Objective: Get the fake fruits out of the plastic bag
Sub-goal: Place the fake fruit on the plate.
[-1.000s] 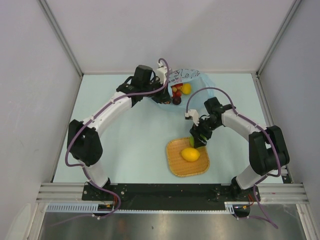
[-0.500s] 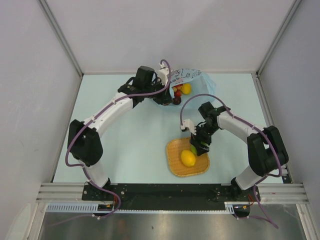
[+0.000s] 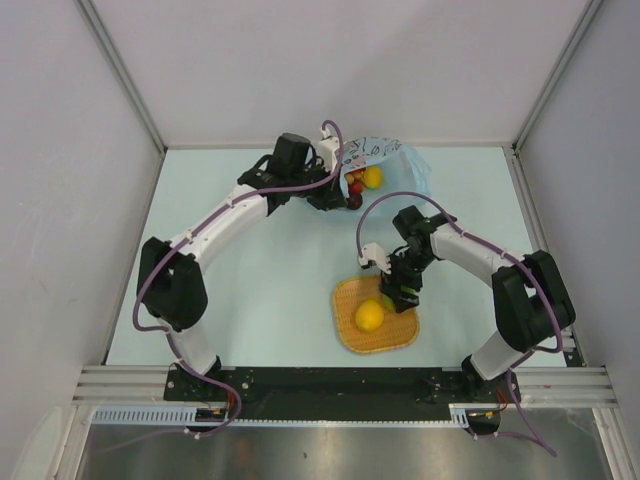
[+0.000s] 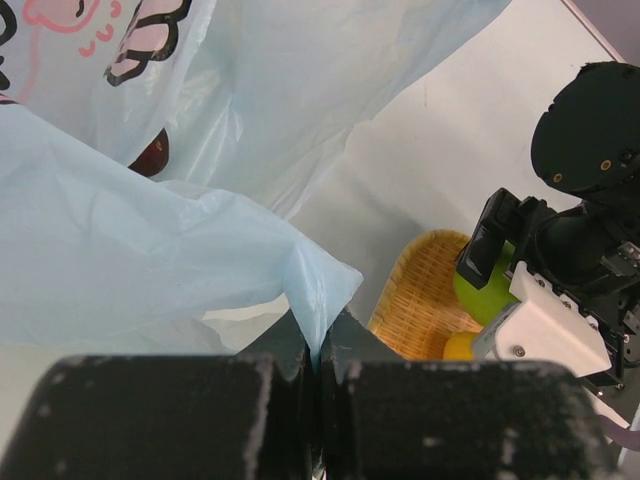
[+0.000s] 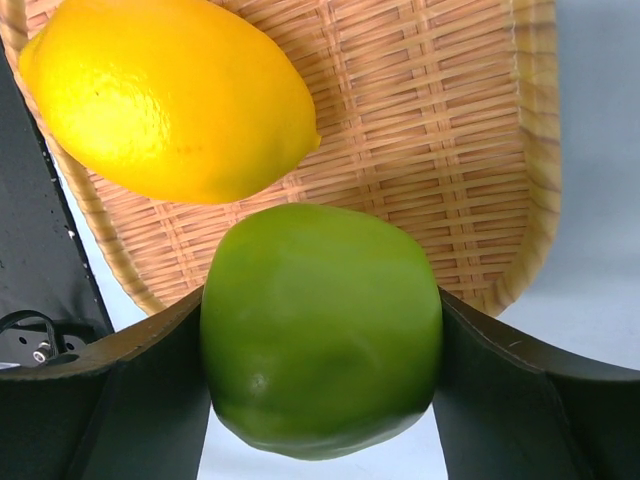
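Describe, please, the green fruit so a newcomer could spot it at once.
On the table, find the orange woven tray. Over its far rim, the right gripper holds the green fruit; its only neighbour there is a yellow lemon.

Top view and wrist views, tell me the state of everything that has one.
woven tray: flat, one fruit in it.
lemon: lying loose in the woven tray.
green fruit: gripped, over the woven tray's rim.
right gripper: fingers clamped on the green fruit.
plastic bag: mouth open, edge pinched.
left gripper: fingers shut on the plastic bag's edge.
bagged fruits: inside the plastic bag.
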`<state>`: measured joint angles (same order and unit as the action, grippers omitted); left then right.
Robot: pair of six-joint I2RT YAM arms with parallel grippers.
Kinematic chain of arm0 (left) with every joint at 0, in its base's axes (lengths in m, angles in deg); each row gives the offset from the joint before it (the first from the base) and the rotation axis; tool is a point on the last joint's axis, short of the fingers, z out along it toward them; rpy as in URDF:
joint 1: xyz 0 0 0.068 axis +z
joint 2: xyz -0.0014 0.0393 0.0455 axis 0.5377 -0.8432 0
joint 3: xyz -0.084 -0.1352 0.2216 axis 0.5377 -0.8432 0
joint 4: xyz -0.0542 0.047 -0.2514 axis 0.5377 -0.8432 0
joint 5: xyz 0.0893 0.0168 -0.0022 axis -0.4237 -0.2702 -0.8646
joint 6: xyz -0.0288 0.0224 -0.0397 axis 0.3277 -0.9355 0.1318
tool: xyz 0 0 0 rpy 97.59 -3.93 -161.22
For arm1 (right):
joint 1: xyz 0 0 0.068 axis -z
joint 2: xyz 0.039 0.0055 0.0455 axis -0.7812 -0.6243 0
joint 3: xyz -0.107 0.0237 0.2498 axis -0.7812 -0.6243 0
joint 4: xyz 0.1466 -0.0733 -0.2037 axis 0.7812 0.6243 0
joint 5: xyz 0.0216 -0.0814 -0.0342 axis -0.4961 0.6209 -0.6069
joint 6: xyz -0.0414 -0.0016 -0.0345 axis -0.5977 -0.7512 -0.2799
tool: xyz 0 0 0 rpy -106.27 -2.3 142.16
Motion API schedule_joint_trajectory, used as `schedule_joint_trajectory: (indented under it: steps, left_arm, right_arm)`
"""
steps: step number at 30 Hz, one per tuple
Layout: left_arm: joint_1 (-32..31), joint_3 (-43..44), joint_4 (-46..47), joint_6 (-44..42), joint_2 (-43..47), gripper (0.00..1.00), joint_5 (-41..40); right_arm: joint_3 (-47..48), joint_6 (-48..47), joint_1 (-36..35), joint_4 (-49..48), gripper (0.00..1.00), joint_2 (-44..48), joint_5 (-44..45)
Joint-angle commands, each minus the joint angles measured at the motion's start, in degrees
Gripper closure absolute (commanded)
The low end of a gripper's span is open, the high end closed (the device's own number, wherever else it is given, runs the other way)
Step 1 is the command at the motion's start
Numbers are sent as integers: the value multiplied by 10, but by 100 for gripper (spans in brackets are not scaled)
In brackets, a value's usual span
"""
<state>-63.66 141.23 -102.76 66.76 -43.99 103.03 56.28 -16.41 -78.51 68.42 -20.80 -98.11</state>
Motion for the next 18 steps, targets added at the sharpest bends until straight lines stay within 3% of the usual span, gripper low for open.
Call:
schedule_joint_trajectory:
  steps: [1, 2, 3, 11, 14, 18]
  left_arm:
    - [-4, 7, 19, 8, -5, 100, 11]
    - [-4, 6, 20, 9, -6, 100, 11]
    - [-4, 6, 21, 9, -7, 100, 11]
    - [-2, 18, 14, -2, -6, 100, 4]
    - [-2, 30, 12, -6, -4, 100, 2]
    - [-2, 54, 8, -13, -5, 100, 5]
  right_arm:
    - [0, -6, -1, -2, 18, -2, 6]
    - [0, -4, 0, -2, 16, -3, 6]
    - [0, -4, 0, -3, 1, -3, 6]
    - [53, -9, 9, 21, 0, 51, 16]
    - [118, 49, 25, 4, 0, 56, 37]
    - [225, 139, 78, 11, 2, 4, -28]
